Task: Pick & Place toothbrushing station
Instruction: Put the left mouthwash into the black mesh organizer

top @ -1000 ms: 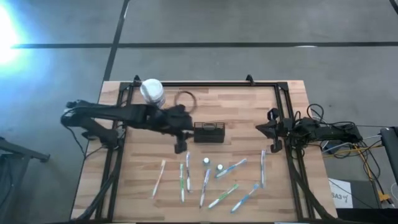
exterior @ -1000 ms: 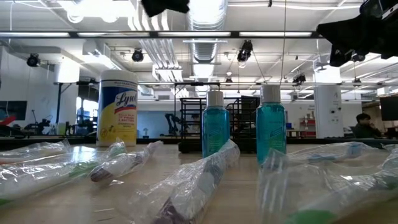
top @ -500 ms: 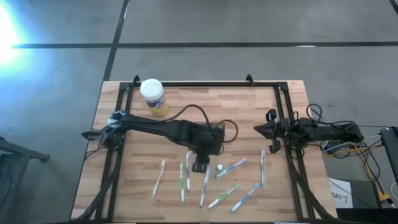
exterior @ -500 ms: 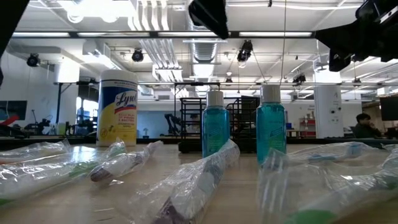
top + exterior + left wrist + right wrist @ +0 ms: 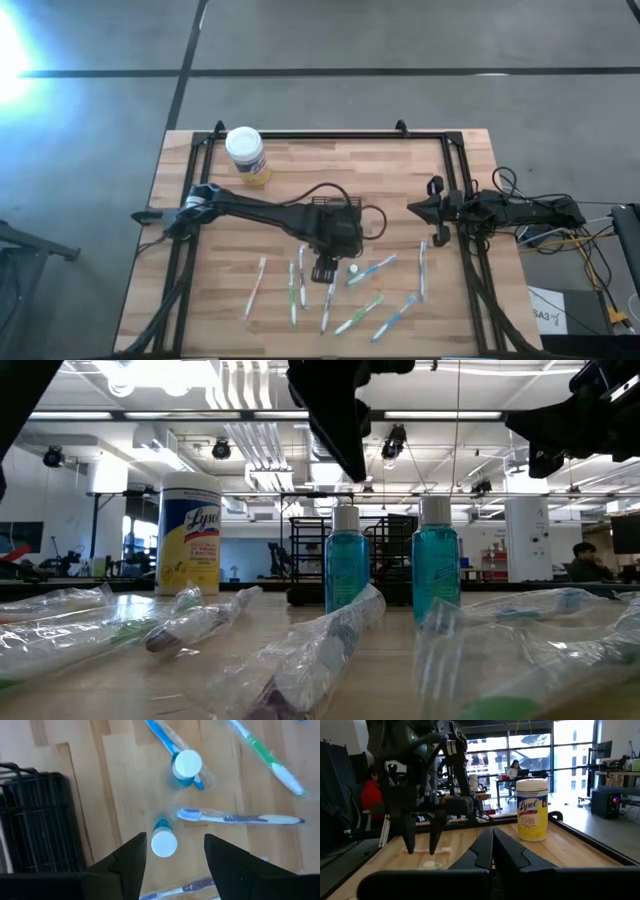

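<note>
The toothbrushing station [image 5: 35, 820], a black mesh box, stands on the wood table; in the high view my left arm covers most of it [image 5: 322, 203]. My left gripper [image 5: 322, 268] is open and hovers past the station's near side, above a small blue bottle with a white cap [image 5: 164, 843]. In the left wrist view the gripper [image 5: 175, 840] has one finger on either side of the cap, and in the low view [image 5: 340, 420] it is well above the bottle. My right gripper [image 5: 422, 211] is shut and waits at the table's right side, also seen in the right wrist view [image 5: 492, 845].
A second blue bottle [image 5: 186, 766] stands close by. Several plastic-wrapped toothbrushes [image 5: 370, 295] lie across the table's near half. A white-lidded wipes jar with a yellow label [image 5: 245, 153] stands at the far left. A black frame [image 5: 330, 135] runs along the table's edges.
My left gripper has swung from the station's left side a little to the right and toward the table's near edge. It has come down above the bottles and toothbrushes. The station and the bottles have stayed where they were.
</note>
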Controlling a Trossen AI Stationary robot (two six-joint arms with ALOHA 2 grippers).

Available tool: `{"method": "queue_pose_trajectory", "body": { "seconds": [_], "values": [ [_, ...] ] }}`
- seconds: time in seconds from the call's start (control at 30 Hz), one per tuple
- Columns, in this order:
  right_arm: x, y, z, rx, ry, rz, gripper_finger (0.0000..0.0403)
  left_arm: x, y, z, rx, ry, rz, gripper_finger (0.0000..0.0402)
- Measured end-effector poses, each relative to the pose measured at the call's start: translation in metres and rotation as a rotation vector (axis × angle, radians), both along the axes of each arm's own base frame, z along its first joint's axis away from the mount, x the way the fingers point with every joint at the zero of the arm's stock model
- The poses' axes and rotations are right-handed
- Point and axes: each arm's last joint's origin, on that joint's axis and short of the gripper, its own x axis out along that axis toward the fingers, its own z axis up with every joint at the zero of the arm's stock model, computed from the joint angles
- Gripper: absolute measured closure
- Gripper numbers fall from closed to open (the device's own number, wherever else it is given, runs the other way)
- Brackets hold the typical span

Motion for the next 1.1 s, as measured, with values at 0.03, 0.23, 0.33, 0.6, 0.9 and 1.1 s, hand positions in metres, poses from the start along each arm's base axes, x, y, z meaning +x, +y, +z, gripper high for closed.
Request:
{"method": "queue_pose_trajectory", "body": {
  "seconds": [0.03,0.23,0.33,0.6,0.9,1.1],
  "values": [
    [0.0,0.0,0.0,0.0,0.0,0.0,0.0394,0.0,0.0,-0.001,0.001,0.005,0.0,0.0199],
    [0.0,0.0,0.0,0.0,0.003,0.001,0.0394,0.0,0.0,-0.009,0.029,0.018,-0.058,0.0199],
    [0.0,0.0,0.0,0.0,0.004,0.0,0.0394,0.001,0.0,-0.01,0.06,0.008,-0.122,0.0199],
    [0.0,0.0,-0.001,-0.001,0.007,0.0,0.0394,0.001,0.001,-0.021,0.085,0.009,-0.175,0.02],
    [0.0,0.0,-0.001,-0.004,0.006,0.0,0.0394,0.002,0.001,-0.031,0.105,0.004,-0.197,0.02],
    [0.0,0.0,-0.001,-0.004,0.006,0.0,0.0394,0.001,0.002,-0.037,0.107,0.014,-0.199,0.02]
  ]
}}
